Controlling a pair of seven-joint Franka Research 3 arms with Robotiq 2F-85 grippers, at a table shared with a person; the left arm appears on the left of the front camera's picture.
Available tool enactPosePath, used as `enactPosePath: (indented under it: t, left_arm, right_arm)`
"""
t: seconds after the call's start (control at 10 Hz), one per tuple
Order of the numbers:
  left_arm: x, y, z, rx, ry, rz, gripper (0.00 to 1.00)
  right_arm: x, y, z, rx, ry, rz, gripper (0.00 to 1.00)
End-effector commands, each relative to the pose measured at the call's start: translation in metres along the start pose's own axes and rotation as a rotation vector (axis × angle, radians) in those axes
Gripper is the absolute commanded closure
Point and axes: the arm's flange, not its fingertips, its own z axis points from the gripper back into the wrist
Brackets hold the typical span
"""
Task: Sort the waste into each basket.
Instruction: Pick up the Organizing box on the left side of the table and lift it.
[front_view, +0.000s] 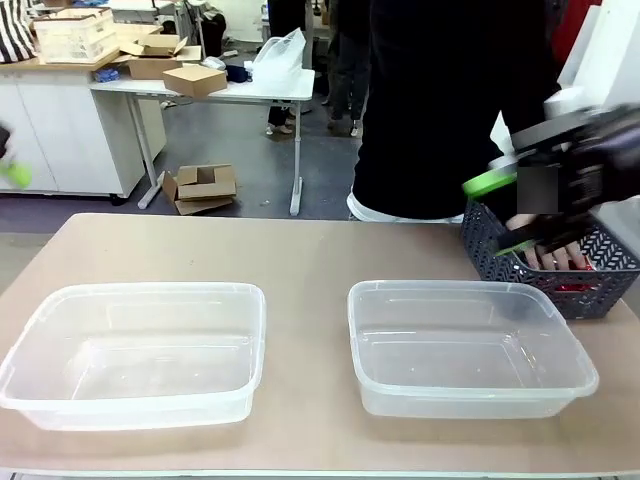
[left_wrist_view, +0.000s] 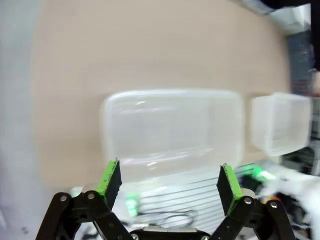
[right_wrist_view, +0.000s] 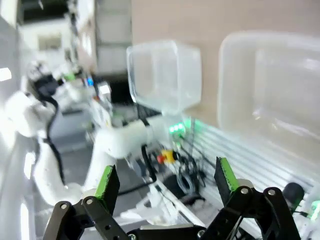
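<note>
Two empty clear tubs, left tub (front_view: 135, 350) and right tub (front_view: 470, 345), lie below both grippers; left gripper (left_wrist_view: 170, 182) and right gripper (right_wrist_view: 165, 180) spread wide, holding nothing

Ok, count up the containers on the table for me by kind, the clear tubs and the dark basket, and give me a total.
Clear plastic tubs: 2, the left tub and the right tub, both empty.
Dark grey lattice basket: 1, at the far right, with a person's hand in it.
Total: 3 containers.
</note>
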Motion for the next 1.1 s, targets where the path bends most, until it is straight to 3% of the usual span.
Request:
enactPosePath:
  t: [0.0, 0.1, 0.2, 0.3, 0.5, 0.7, 0.9, 1.0]
  left_arm:
    - [-0.032, 0.009, 0.001, 0.237, 0.265, -0.140, 0.00]
    - [-0.042, 0.017, -0.005, 0.289, 0.279, -0.113, 0.00]
    - [-0.030, 0.021, -0.014, 0.164, 0.032, -0.072, 0.00]
    - [-0.032, 0.017, -0.002, 0.241, 0.202, -0.054, 0.00]
    - [-0.032, 0.017, -0.002, 0.241, 0.202, -0.054, 0.00]
    - [-0.034, 0.016, -0.007, 0.230, 0.189, -0.073, 0.00]
    - [-0.052, 0.044, -0.042, 0.210, 0.156, 0.036, 0.00]
    - [-0.063, 0.063, -0.060, 0.192, 0.148, 0.080, 0.00]
  right_arm:
    - [0.012, 0.016, -0.104, -0.141, 0.006, 0.006, 0.00]
    - [-0.008, 0.016, -0.146, -0.180, 0.094, 0.064, 0.00]
    - [-0.023, 0.016, -0.151, -0.183, 0.187, 0.122, 0.00]
    - [-0.014, 0.022, -0.118, -0.136, 0.102, 0.045, 0.00]
    - [-0.014, 0.022, -0.118, -0.136, 0.102, 0.045, 0.00]
    - [-0.027, 0.033, -0.173, -0.186, 0.209, 0.039, 0.00]
    - [-0.017, 0.054, -0.258, -0.321, 0.264, 0.032, 0.00]
    - [-0.010, 0.065, -0.291, -0.395, 0.216, 0.043, 0.00]
